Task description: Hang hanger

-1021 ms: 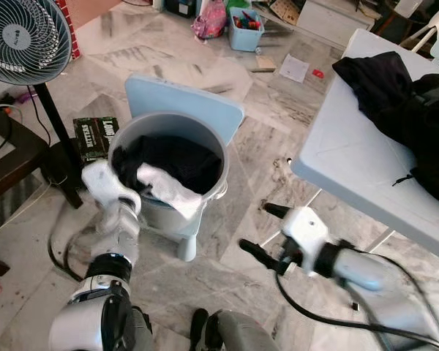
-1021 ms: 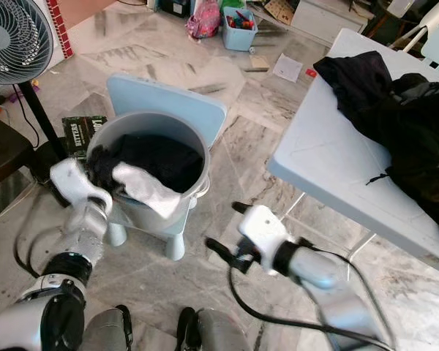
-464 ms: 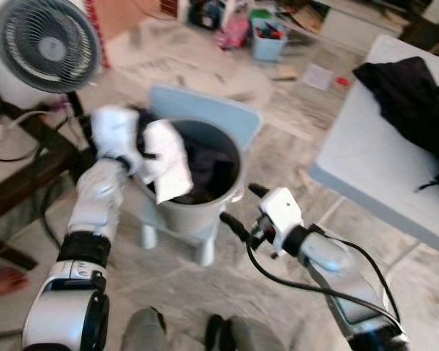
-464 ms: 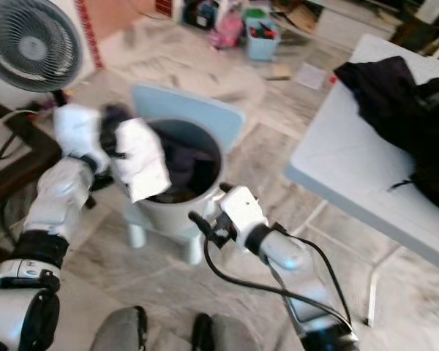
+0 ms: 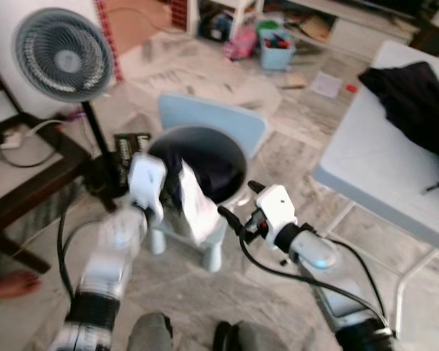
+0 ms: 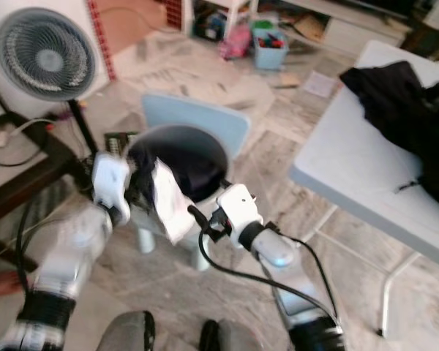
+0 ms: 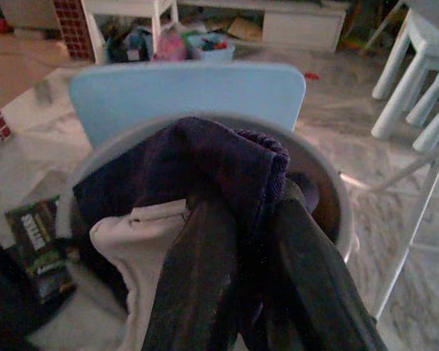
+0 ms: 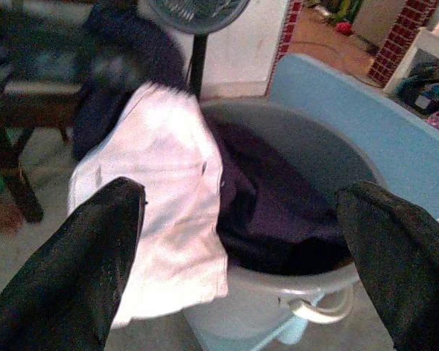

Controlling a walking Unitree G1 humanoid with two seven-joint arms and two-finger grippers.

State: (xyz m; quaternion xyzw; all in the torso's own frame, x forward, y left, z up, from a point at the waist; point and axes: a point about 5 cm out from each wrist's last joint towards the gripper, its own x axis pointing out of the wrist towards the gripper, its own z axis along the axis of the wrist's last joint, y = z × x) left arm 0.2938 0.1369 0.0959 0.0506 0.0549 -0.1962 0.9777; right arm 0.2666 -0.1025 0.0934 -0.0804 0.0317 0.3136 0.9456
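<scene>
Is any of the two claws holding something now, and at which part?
The left claw grips a dark garment by a bunched fold, above the grey bucket. The right claw is open and holds nothing.

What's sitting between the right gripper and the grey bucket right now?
Nothing solid: in the right wrist view, the open right gripper faces the grey bucket across open air. The white cloth the left gripper holds drapes over the near rim.

Smooth plastic bucket (image 5: 230,191), soft cloth (image 5: 194,197)
</scene>
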